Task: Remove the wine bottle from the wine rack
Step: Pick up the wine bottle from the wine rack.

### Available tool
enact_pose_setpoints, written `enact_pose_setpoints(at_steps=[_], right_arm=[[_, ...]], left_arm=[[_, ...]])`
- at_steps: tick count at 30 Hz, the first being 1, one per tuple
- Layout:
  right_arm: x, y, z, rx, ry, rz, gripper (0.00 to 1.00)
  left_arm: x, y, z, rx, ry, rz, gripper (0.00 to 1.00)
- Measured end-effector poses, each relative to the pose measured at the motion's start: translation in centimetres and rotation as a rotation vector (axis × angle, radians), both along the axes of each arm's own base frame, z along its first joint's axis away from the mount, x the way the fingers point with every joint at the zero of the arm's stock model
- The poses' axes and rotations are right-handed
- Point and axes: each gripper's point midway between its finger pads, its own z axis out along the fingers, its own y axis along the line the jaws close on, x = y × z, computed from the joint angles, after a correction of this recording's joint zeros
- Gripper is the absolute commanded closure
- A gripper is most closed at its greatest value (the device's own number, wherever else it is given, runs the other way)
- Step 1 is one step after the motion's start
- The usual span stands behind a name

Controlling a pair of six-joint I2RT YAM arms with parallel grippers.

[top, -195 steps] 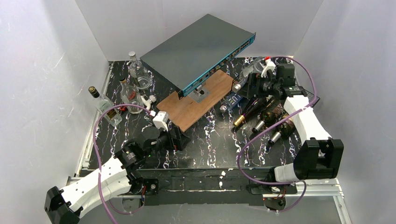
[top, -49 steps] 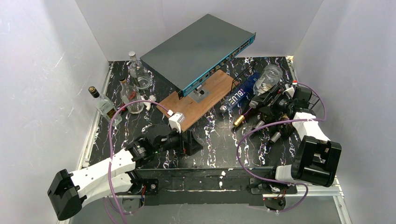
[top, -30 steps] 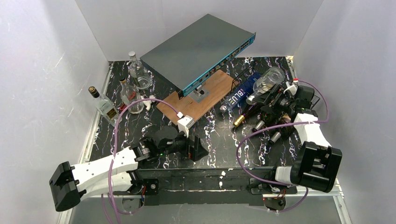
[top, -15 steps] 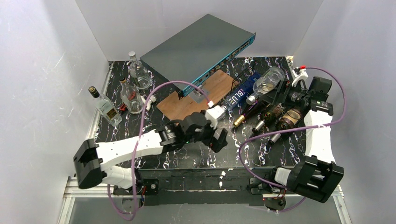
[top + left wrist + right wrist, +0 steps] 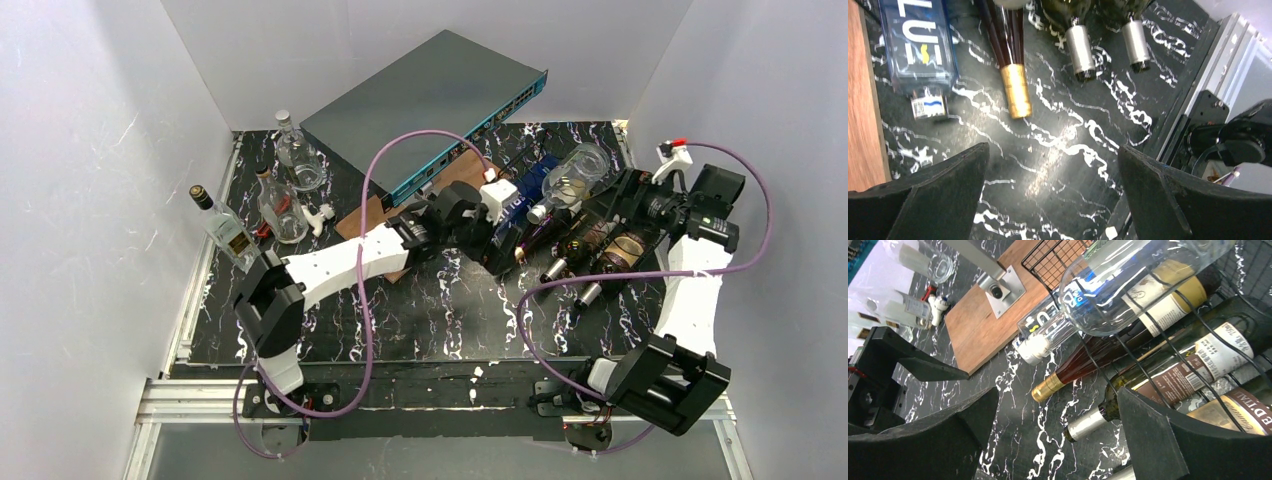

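While our left gripper [image 5: 1053, 150] stands wide near the dark gold-necked wine bottle [image 5: 1015, 90], our right gripper [image 5: 1058, 395] stands wide at three o'clock of the black wire wine rack [image 5: 1058, 260].

Robot test cell, lab-type. White panel walls [image 5: 100, 150] box in black marbled tabletop [image 5: 440, 320]. Aluminium rail [image 5: 190, 400] at 6 o'clock, network switch [image 5: 420, 100] at 12, loose bottles [image 5: 298, 160] at 10.

Black white-veined table [image 5: 1063, 150]; black wine rack [image 5: 1055, 262]; gold-capped dark red wine bottle [image 5: 1009, 57]; blue bottle [image 5: 918, 45]
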Motion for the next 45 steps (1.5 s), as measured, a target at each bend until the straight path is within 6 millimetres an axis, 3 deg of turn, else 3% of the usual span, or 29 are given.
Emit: enact_pose_setpoints(at_steps=[9, 17, 26, 34, 45], right_arm=[[0.4, -1.4, 0.0, 0.057, 0.024, -0.046, 0.02], [0.6, -2.0, 0.4, 0.074, 0.011, -0.067, 0.02], [0.9, -3.2, 1.2, 0.107, -0.019, -0.103, 0.02], [0.9, -3.7, 0.9, 0.146, -0.026, -0.115, 0.01], [1.0, -4.1, 1.1, 0.173, -0.039, -0.127, 0.02]], left_arm=[[3.7, -5.0, 2.7, -0.099, -0.023, -0.029, 0.02], [8.3, -9.1, 3.2, -0.156, -0.043, 0.013, 0.17], [12.9, -11.9, 2.6, -0.189, -0.068, 0.087, 0.32], [14.5, -12.7, -0.1, -0.16, -0.059, 0.123, 0.38], [15.3, -13.5, -1.8, -0.163, -0.045, 0.132, 0.41]])
